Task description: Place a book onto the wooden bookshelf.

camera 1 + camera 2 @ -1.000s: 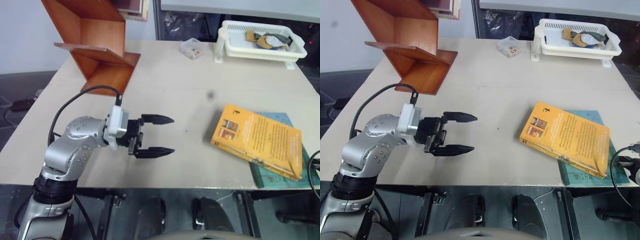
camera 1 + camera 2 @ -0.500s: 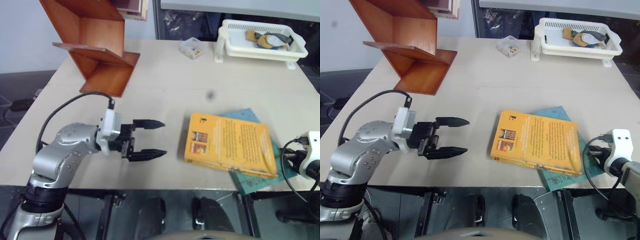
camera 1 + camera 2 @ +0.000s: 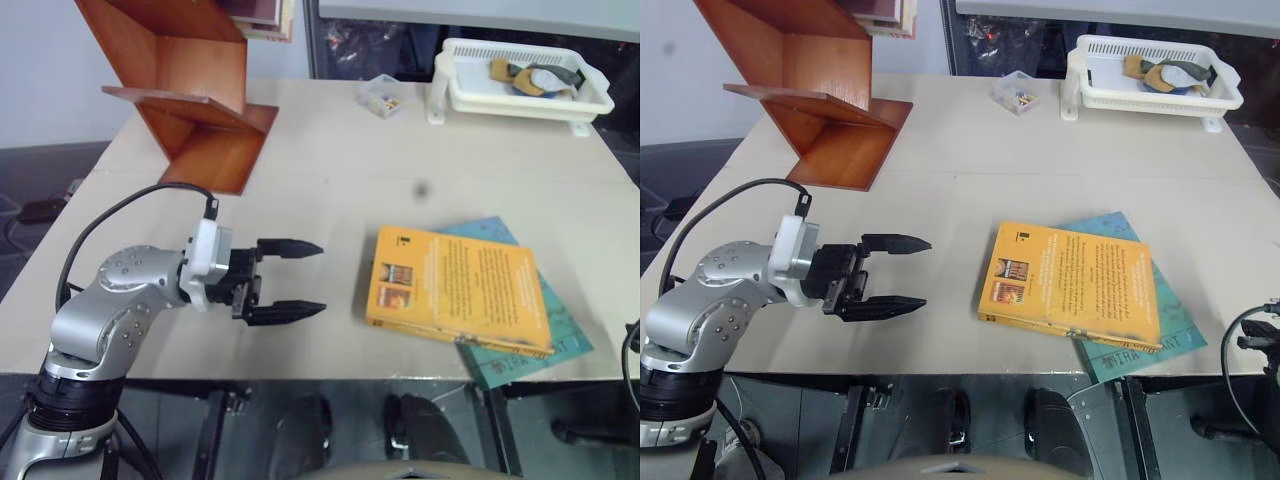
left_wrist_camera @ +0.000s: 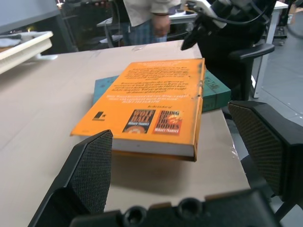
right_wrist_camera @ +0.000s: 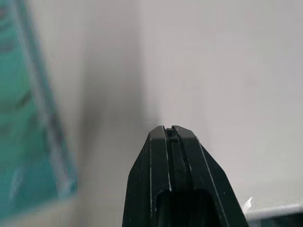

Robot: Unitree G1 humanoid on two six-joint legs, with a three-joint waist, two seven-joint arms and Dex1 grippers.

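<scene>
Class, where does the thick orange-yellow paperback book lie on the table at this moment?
In the left eye view the thick orange-yellow paperback book lies flat near the table's front edge, right of centre, partly on top of a thinner teal-blue book, with the open left hand facing it.

Teal book (image 3: pixel 1160 335) — mostly under orange book (image 3: pixel 1070 285)

book (image 3: pixel 455 289) slid toward left tool (image 3: pixel 296 281) — square now, right arm withdrawn

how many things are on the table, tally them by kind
books: 2, the orange-yellow book lying on the teal-blue book
wooden bookshelf: 1
white basket tray: 1
small clear box: 1
total: 5
</scene>
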